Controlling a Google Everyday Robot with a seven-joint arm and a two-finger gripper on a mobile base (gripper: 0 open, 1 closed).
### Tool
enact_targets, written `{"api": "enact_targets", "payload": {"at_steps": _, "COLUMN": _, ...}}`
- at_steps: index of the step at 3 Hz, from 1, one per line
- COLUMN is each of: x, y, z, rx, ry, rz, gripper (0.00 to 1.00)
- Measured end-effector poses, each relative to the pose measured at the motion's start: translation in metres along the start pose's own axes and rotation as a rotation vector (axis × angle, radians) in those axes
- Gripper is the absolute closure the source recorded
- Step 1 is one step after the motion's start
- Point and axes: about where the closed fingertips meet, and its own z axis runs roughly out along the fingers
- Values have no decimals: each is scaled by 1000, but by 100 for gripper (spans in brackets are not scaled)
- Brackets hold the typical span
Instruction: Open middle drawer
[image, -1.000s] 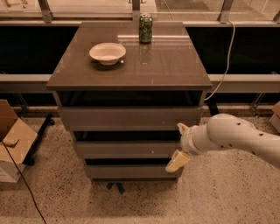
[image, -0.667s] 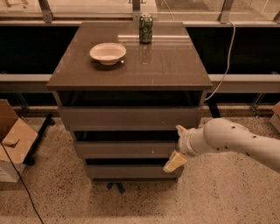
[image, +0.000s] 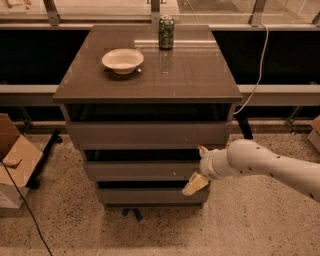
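Observation:
The cabinet has three grey-brown handleless drawer fronts. The middle drawer (image: 142, 170) is the mid-sized front, below the taller top front (image: 149, 134) and above the narrowest bottom front (image: 150, 195). All three sit stepped, each a little further in than the one above. My gripper (image: 198, 167) reaches in from the right on a white arm (image: 265, 165) and straddles the right end of the middle drawer front. One beige fingertip (image: 203, 150) shows at the front's top edge and the other fingertip (image: 194, 184) at its bottom edge.
A white bowl (image: 122, 60) and a green can (image: 166, 32) stand on the cabinet top (image: 190, 75). A cardboard box (image: 12, 162) sits on the floor at left. A cable (image: 257, 75) hangs at right. Speckled floor lies in front.
The gripper and arm have shifted slightly left, closing in on the right end of the middle drawer front. The drawers have not moved.

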Motion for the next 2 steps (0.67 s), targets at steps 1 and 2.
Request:
{"api": "enact_targets", "payload": {"at_steps": 1, "x": 4, "y": -6, "z": 23, "rx": -18, "ry": -15, "rz": 15, "gripper": 0}}
{"api": "enact_targets", "payload": {"at_steps": 2, "x": 10, "y": -7, "z": 44, "rx": -44, "ry": -23, "rz": 38, "gripper": 0}}
